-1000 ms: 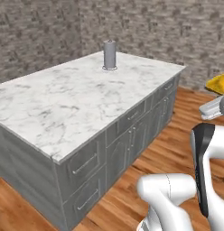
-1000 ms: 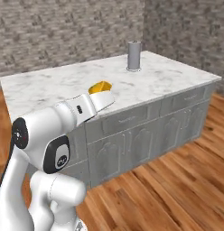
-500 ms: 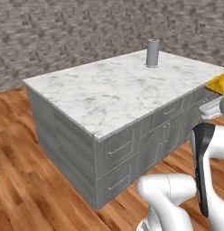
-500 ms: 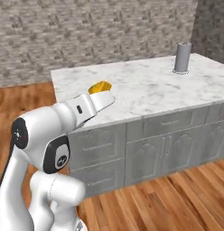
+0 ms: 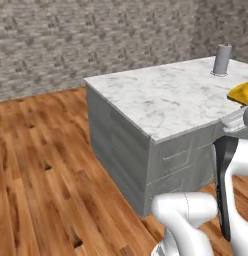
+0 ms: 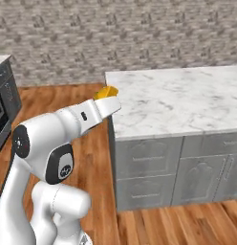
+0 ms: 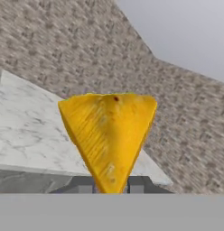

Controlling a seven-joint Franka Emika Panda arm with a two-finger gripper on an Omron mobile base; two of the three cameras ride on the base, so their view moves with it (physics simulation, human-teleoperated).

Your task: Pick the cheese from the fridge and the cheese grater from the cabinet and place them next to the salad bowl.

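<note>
The gripper [image 7: 110, 188] has its jaws closed narrowly on the cheese [image 7: 108, 135], which rises straight between them. With only the tip pinched, a jolt could make it slip.

Kitchen, marble-topped island [image 5: 166, 100], grey cabinet drawers [image 6: 149, 158]

A yellow-orange cheese [image 7: 108, 135] with faint streaks is seen against a white, grey-veined marble surface [image 5: 166, 97] on grey panelled cabinets [image 6: 187, 167], with a grey cylinder [image 5: 222, 60], mottled grey stone wall [image 6: 115, 38] and brown wood-plank floor [image 5: 41, 165].
</note>
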